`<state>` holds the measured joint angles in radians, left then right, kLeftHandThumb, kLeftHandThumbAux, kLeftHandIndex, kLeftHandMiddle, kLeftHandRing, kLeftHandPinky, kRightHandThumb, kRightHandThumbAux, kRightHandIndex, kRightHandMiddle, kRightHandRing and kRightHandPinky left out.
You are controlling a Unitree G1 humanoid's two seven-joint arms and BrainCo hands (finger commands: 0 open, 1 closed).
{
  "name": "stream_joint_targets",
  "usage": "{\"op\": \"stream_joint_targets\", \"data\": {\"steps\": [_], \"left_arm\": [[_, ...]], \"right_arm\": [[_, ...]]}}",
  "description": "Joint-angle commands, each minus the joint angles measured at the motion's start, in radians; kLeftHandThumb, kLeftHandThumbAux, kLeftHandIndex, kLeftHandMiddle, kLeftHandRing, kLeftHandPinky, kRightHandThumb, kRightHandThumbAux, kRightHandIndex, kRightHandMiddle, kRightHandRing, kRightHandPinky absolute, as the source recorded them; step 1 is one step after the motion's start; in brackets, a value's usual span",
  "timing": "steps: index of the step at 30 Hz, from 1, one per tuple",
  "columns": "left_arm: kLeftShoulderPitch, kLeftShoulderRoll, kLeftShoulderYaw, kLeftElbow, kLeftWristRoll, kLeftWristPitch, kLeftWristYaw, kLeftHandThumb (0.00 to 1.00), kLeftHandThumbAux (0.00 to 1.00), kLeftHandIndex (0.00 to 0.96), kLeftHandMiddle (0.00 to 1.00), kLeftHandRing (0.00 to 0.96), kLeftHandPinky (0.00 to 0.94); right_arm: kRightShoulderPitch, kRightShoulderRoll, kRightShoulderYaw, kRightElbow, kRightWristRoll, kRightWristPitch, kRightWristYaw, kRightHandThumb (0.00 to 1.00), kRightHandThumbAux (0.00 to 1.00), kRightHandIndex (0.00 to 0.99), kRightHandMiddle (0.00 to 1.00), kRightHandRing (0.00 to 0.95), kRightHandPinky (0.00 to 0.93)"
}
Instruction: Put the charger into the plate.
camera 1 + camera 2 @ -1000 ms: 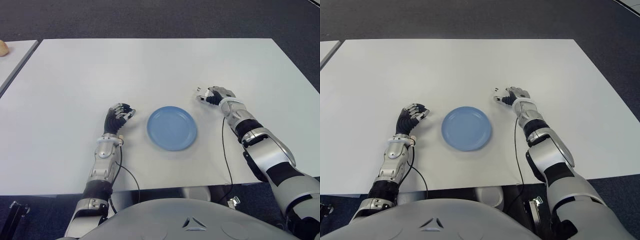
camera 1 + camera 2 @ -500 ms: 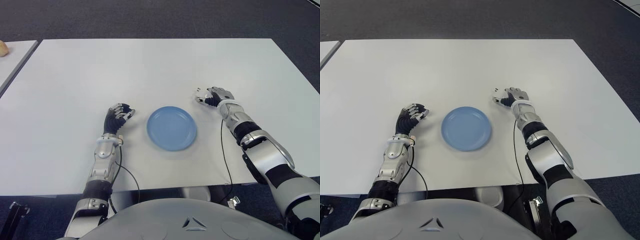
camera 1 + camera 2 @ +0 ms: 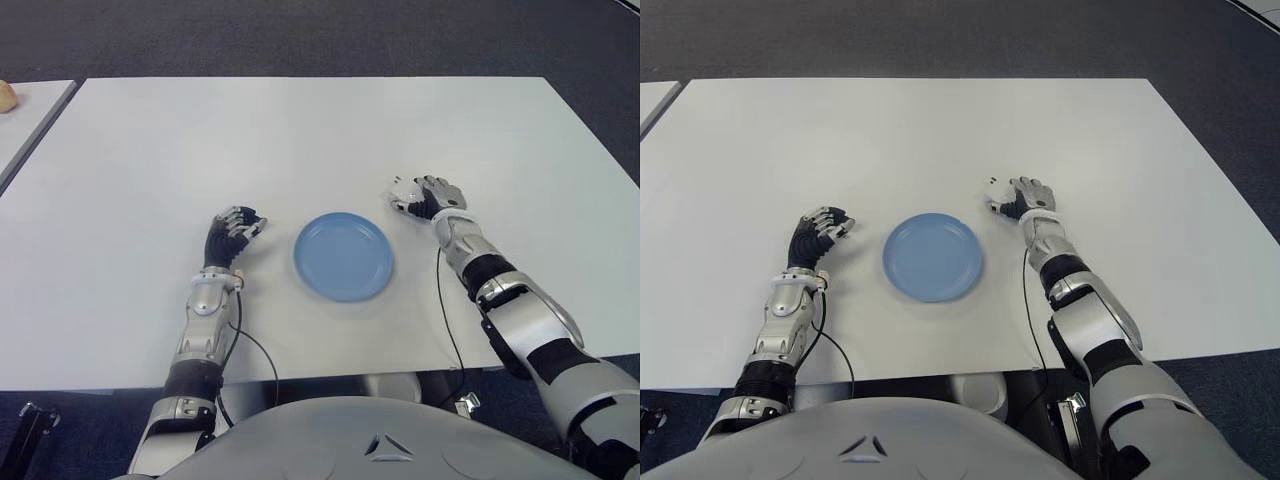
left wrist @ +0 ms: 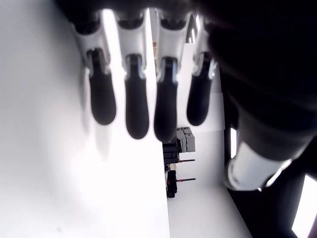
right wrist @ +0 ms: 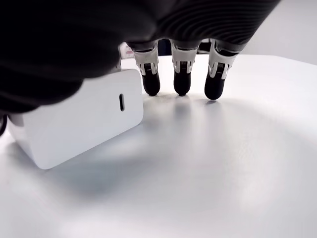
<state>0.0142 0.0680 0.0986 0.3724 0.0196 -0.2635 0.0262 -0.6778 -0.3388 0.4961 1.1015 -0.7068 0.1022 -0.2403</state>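
No text, label, brand, number or sign can be read anywhere in these views.

Plate (image 3: 343,255) sits between both hands; charger (image 5: 79,118) right of it (on the table (image 3: 300,130)).

A white table (image 3: 300,140) stands on dark carpet (image 3: 300,35), beside a second table's corner (image 3: 25,115).
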Motion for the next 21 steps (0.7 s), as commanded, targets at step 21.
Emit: {"op": "stream_joint_targets", "data": {"steps": [21], "left_arm": [[0.019,-0.006,0.001,-0.018,0.002,0.032,0.011,0.703,0.722,0.426,0.454,0.46,0.46]], "right_arm": [[0.115,0.075,-0.153,0.03,0.145,-0.179,-0.385,0.581,0.627,0.185,0.154,0.174,0.245]]}}
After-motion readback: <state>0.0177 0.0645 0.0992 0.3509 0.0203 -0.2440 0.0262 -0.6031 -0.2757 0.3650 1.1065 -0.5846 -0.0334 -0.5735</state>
